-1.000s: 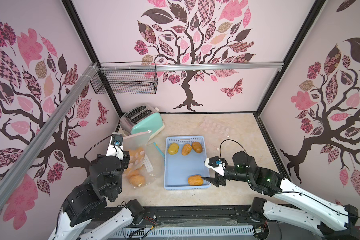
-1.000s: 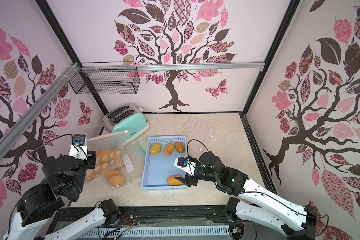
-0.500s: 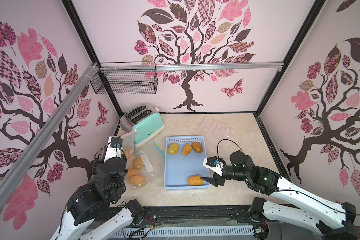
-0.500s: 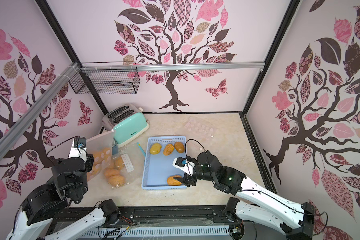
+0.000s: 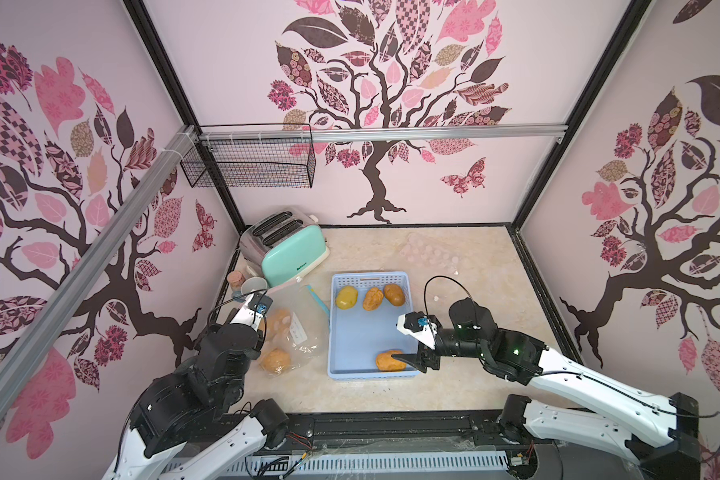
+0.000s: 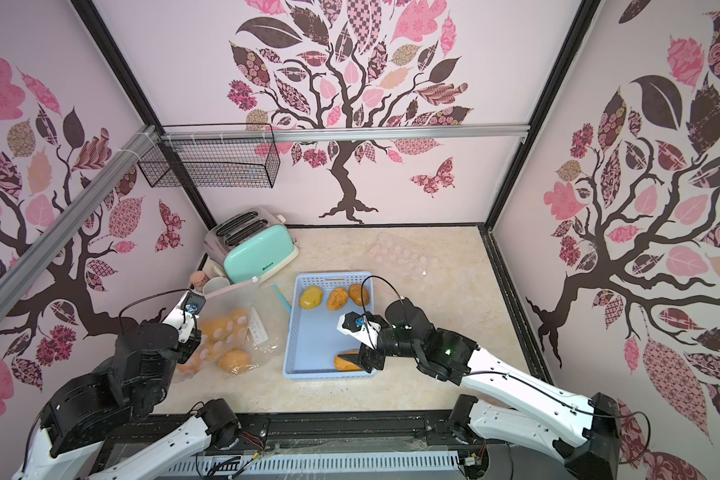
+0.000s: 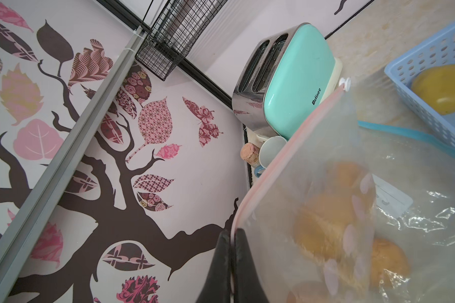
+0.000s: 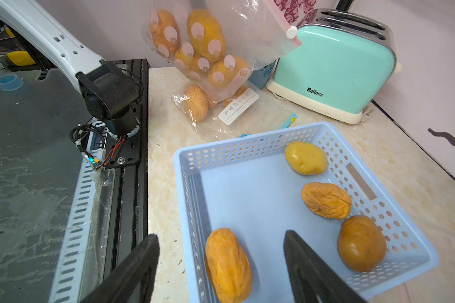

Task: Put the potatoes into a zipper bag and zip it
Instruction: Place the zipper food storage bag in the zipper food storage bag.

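At the front, the right gripper [image 8: 220, 234] was recorded wide open and empty, jaws held well above the nearest potato [image 8: 227, 265] in the blue basket [image 8: 237, 189], not touching it. Its arm was stretched in from the right. Only in the left wrist view was the left gripper [image 7: 231, 237] seen pinched tight on the zipper bag [image 7: 326, 147] at its pink-strip corner. The bag was held raised, several potatoes [image 8: 205, 34] inside. Three more potatoes [image 5: 373, 298] were noted at the basket's far end.

Spread fingers [image 8: 135, 270] hover high above one potato [image 8: 227, 265]; blue basket [image 8: 247, 143] holds four.
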You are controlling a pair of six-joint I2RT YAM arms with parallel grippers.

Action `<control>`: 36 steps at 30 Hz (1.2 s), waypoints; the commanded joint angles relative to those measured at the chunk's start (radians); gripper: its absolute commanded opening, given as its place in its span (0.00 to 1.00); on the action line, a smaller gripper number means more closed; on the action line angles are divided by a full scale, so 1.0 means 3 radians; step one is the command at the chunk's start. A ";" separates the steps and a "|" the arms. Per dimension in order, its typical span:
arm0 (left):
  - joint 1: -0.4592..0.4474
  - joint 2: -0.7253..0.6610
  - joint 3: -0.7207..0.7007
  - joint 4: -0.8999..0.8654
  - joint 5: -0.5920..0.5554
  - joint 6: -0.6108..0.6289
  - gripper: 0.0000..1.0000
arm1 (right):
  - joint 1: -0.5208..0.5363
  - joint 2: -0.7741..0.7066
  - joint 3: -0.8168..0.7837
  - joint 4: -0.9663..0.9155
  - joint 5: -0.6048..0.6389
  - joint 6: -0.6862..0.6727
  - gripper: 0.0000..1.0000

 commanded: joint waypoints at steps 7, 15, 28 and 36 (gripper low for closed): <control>0.0008 0.0003 -0.0083 0.0284 -0.0661 0.0669 0.00 | -0.0014 0.0001 -0.0084 0.0173 -0.0074 0.0020 0.78; 0.0111 -0.0090 -0.0295 0.1708 -0.1155 0.2053 0.00 | -0.0015 -0.0044 -0.0145 0.0190 -0.0132 0.0048 0.78; 0.0997 0.0334 -0.1005 0.1257 0.0031 0.1272 0.00 | -0.0011 -0.0202 -0.0258 0.0182 -0.0170 0.0091 0.78; 0.0508 0.1094 -0.1205 0.1102 0.1153 -0.0080 0.00 | -0.0013 -0.0148 -0.0263 0.0224 -0.0202 0.0103 0.78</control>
